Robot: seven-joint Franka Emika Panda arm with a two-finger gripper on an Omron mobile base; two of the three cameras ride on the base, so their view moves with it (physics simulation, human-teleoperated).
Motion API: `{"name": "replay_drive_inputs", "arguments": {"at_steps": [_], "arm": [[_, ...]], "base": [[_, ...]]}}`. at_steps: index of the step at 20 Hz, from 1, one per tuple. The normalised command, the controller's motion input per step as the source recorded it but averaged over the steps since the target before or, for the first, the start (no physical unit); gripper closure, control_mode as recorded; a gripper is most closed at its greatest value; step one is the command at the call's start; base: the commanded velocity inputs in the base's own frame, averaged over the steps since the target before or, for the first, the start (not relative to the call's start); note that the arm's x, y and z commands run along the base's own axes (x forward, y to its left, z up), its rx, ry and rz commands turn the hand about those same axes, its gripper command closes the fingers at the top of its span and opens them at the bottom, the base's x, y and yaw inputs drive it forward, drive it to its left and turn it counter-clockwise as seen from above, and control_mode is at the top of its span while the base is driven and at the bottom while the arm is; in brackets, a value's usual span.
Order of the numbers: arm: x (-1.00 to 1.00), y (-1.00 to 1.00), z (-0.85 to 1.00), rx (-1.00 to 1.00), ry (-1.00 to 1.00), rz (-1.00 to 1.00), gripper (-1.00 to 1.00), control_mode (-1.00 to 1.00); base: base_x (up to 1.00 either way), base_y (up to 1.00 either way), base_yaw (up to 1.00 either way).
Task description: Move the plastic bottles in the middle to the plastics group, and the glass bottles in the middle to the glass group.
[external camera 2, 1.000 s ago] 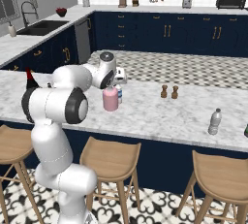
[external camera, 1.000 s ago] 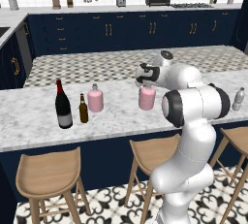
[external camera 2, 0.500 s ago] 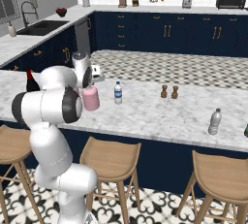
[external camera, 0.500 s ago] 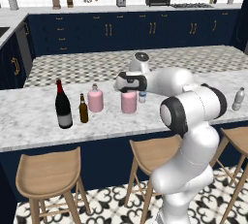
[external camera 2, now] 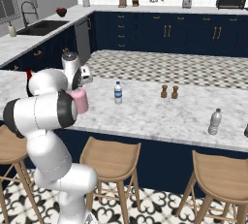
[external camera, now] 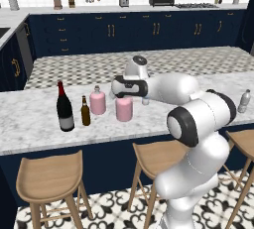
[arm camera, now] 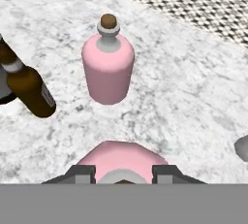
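My gripper (external camera: 124, 96) is shut on the neck of a squat pink glass bottle (external camera: 124, 110), held upright low over the marble counter. Its pink shoulders show between my fingertips (arm camera: 80, 172) in the hand view. Just left of it stands the other pink bottle (external camera: 97, 101) (arm camera: 108, 66), beside the brown beer bottle (external camera: 85, 112) (arm camera: 30, 90) and the black wine bottle (external camera: 64, 108). The blue-labelled water bottle (external camera 2: 117, 93) stands alone mid-counter, mostly hidden behind my arm in the left base view. The greyish plastic bottle (external camera 2: 214, 121) stands far right.
Salt and pepper shakers (external camera 2: 169, 92) stand to the right of the water bottle. Wooden stools (external camera: 48, 177) line the counter's near edge (external camera: 89, 141). Bare marble lies between the water bottle and the grey plastic bottle.
The arm has swung left along the counter with the pink bottle in its grip, from the middle to a spot next to the other pink bottle.
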Motion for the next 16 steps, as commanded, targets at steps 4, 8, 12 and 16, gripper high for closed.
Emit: {"name": "replay_drive_inputs", "arguments": {"at_steps": [4,8,12,16], "arm": [[-0.09,0.34,0.00,0.00,0.00,0.18,1.00,-1.00],[0.00,0.56,0.00,0.00,0.00,0.15,1.00,-1.00],[0.00,0.62,0.00,0.00,0.00,0.11,1.00,-1.00],[0.01,0.37,0.00,0.00,0.00,0.08,1.00,-1.00]], "base": [[0.00,0.00,0.00],[0.00,0.00,0.00],[0.00,0.00,0.00],[0.00,0.00,0.00]]}}
